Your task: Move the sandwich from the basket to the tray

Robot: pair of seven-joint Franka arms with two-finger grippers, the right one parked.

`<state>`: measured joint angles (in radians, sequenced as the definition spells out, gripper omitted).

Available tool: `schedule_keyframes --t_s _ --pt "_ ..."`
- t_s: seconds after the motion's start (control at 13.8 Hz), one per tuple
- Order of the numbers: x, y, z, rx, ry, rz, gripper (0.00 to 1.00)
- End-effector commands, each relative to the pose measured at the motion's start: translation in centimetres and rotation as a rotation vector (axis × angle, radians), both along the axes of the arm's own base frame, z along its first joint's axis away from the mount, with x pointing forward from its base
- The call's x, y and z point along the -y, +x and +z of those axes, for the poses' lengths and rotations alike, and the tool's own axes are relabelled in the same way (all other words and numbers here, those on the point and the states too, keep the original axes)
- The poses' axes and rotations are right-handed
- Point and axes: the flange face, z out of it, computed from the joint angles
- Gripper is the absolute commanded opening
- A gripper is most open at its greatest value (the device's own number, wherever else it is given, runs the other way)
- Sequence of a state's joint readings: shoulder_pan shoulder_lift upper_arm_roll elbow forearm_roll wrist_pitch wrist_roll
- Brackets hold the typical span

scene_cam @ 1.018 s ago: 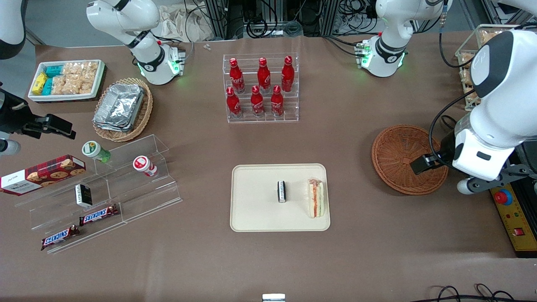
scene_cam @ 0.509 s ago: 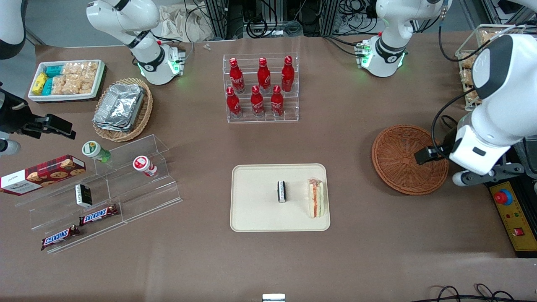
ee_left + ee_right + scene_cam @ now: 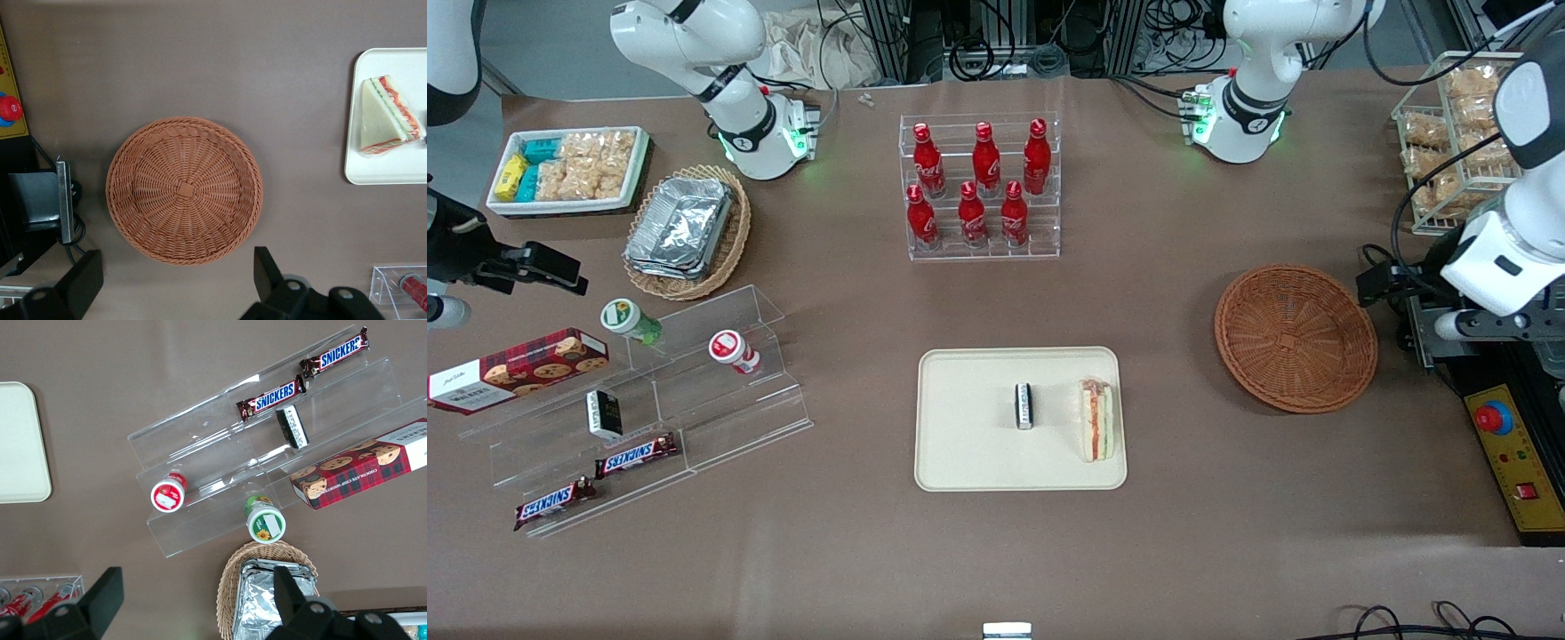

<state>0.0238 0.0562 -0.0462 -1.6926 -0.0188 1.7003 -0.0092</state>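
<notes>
We see the sandwich [image 3: 1096,420] lying on the tray [image 3: 969,444], at the tray's edge nearest the basket [image 3: 1296,338], with a small dark packet [image 3: 1024,406] beside it toward the tray's middle. The basket sits bare on the desk [image 3: 1183,533] toward the working arm's end. Our gripper [image 3: 175,283] hangs above the desk just beside the basket's rim, its jaws spread apart and grasping nothing.
</notes>
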Motion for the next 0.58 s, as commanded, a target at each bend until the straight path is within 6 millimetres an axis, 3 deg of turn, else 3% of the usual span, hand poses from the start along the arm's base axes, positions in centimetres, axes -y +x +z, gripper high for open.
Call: schedule_keyframes --t_s 0.0,0.51 --pt "0.19 -0.34 -0.13 0.01 -0.017 -0.011 1.0" --pt "-0.27 0.61 -0.04 0.022 -0.017 0.023 1.0"
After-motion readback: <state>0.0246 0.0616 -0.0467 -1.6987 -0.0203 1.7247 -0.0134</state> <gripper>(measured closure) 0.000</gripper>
